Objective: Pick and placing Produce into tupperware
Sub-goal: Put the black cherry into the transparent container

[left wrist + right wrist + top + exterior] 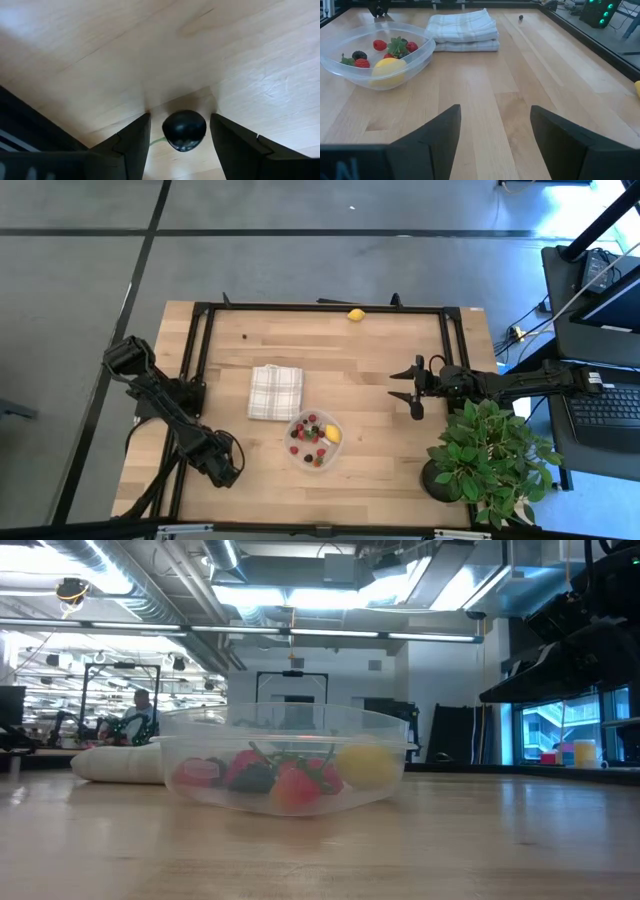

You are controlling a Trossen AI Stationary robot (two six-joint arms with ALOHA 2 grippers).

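I am holding my left pincer point(222, 467) low over the front left part of the bench point(380, 355), its fingers point(131, 145) spread with a small dark berry point(184, 130) sitting on the wood between them, touching neither finger as far as I can tell. I am keeping my right pincer point(412, 387) above the right side of the bench, fingers point(436, 131) spread wide and pinching nothing, beside the leafy potted plant point(487, 446). The clear tupperware point(315, 440) is resting on the bench near the front middle, just in front of the folded checked cloth point(275, 391). It is holding a yellow lemon-like fruit point(332, 434) at its right edge, together with several red and dark berries point(309, 431). A second yellow lemon point(355, 314) is lying at the far edge of the bench, well apart from the tupperware. A tiny dark berry point(521, 17) is lying on bare wood beyond the cloth.
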